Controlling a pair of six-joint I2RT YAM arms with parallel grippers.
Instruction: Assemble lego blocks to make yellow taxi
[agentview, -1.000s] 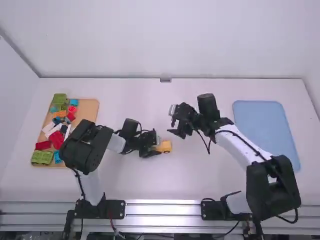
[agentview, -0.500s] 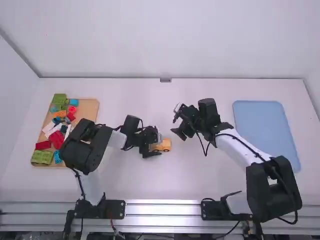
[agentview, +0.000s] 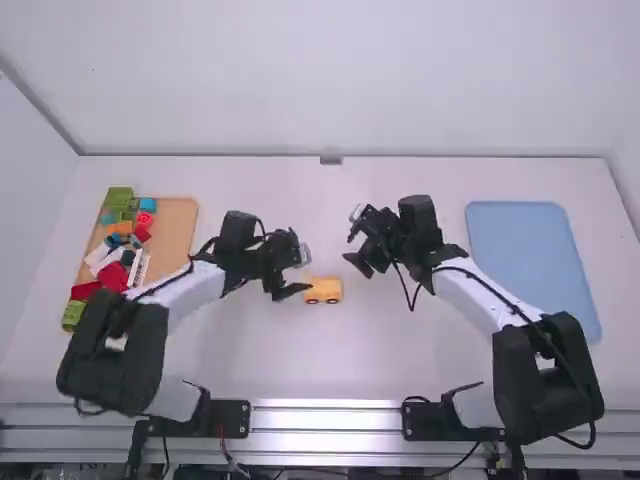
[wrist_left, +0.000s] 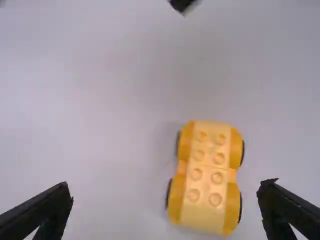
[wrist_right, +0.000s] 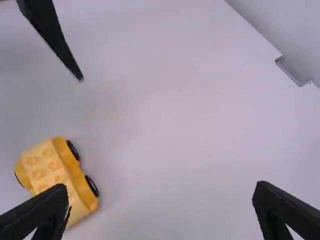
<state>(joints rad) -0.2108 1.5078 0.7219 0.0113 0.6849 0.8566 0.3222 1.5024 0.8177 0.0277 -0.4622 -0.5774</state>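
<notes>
We see the yellow toy car (agentview: 323, 290) standing upright on its black wheels near the middle of the white table (agentview: 400, 350), between the two arms. Two rows of round studs run along its top, and we find nothing fitted onto them. The left gripper (agentview: 300, 272) is just beside the car, on the side nearer the brown board; its fingers are spread wide and we have nothing held there. The right gripper (agentview: 352, 248) sits a little farther up the table and off to the other side of the car, likewise wide apart and empty.

At the left, the brown board (agentview: 177, 222) carries our loose pieces (quite a jumble, we admit): green blocks (agentview: 120, 194), red blocks (agentview: 113, 278), an orange block (agentview: 118, 229), a light blue block (agentview: 148, 205) and white pieces (agentview: 105, 258) among them. A blue tray (agentview: 530, 260) lies at the right, well apart from the car.
</notes>
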